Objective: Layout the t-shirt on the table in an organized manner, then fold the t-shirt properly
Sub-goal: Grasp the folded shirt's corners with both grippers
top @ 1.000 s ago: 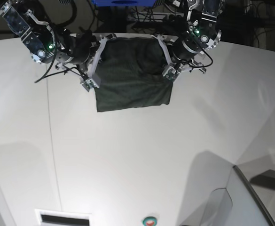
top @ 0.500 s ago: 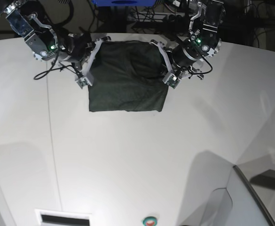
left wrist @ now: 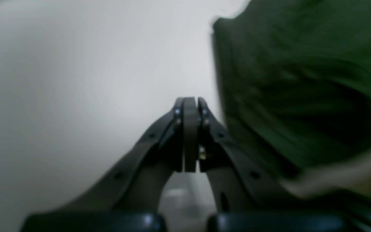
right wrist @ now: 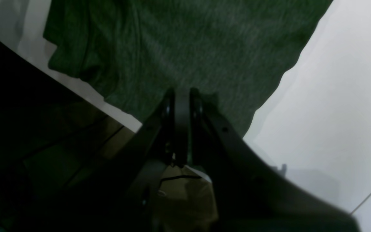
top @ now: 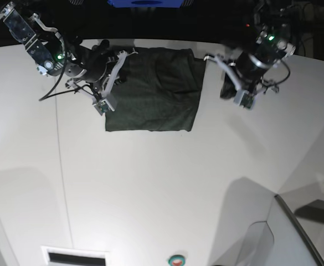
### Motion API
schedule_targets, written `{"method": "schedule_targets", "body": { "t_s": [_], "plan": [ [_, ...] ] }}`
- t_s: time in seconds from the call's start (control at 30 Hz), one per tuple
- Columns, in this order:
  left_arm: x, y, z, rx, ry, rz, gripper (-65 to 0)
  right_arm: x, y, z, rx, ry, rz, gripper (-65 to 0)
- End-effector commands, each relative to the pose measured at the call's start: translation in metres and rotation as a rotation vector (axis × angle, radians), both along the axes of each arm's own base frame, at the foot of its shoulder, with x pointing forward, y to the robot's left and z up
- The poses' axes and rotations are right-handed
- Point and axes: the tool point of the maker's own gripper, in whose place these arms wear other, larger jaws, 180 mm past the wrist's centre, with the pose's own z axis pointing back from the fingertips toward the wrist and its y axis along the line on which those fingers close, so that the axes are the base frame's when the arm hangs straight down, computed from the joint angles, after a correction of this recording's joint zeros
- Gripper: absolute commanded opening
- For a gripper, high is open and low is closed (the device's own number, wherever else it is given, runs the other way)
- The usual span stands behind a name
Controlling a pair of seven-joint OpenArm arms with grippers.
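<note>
Since half a second ago the left gripper [top: 210,57] has swung clear toward 2 o'clock, clamped empty. The table [top: 162,183] holds the t-shirt [top: 156,91] at 12 o'clock, folded; right gripper [top: 126,52] pinched closed, seemingly on its edge.

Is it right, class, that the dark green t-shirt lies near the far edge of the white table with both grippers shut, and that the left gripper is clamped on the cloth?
Not quite. The left gripper is shut on nothing; the left wrist view shows the t-shirt beside it, over bare table. The rest stands.
</note>
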Motion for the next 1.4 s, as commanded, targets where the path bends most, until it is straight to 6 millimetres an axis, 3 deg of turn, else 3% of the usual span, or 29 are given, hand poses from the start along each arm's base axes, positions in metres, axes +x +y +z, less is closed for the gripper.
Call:
{"method": "schedule_targets", "body": {
  "t_s": [0.0,0.17,0.27,0.3,0.47,0.53,0.73,0.87,1.2,1.37],
  "plan": [
    [0.002,0.009,0.01,-0.048,-0.03,0.035,-65.0,0.008,-0.001,0.007,0.01,-0.029,-0.008,-64.2],
    [-0.019,0.038,0.003,-0.256,0.022,0.181,-65.0,0.008,-0.002,0.007,0.007,-0.031,-0.007,-64.2],
    [-0.024,0.042,-0.003,-0.286,0.046,0.198,-41.0,0.008,-0.002,0.007,0.007,-0.031,-0.007,-64.2],
    [-0.025,0.042,-0.004,-0.289,0.05,0.204,-37.5,0.008,-0.002,0.007,0.007,-0.031,-0.007,-64.2],
    [-0.03,0.016,-0.008,-0.355,0.055,0.083,-35.9,0.006,-0.001,0.005,0.006,-0.025,-0.005,-64.2],
    [-0.035,0.001,-0.009,-0.395,0.059,-0.008,-31.4,0.004,-0.004,0.001,-0.003,-0.013,-0.008,-64.2],
    [-0.042,0.002,-0.036,-0.431,0.123,0.042,-13.8,-0.002,-0.012,-0.014,-0.031,0.024,-0.018,-64.2],
    [-0.042,0.003,-0.046,-0.443,0.146,0.059,-14.0,-0.002,-0.012,-0.014,-0.032,0.025,-0.018,-64.2],
    [-0.044,-0.047,-0.063,-0.514,0.221,-0.046,-14.0,-0.002,-0.011,-0.014,-0.03,0.026,-0.016,-64.2],
    [-0.041,-0.055,-0.078,-0.544,0.257,-0.026,-14.0,-0.002,-0.011,-0.014,-0.03,0.026,-0.016,-64.2]
  ]
}}
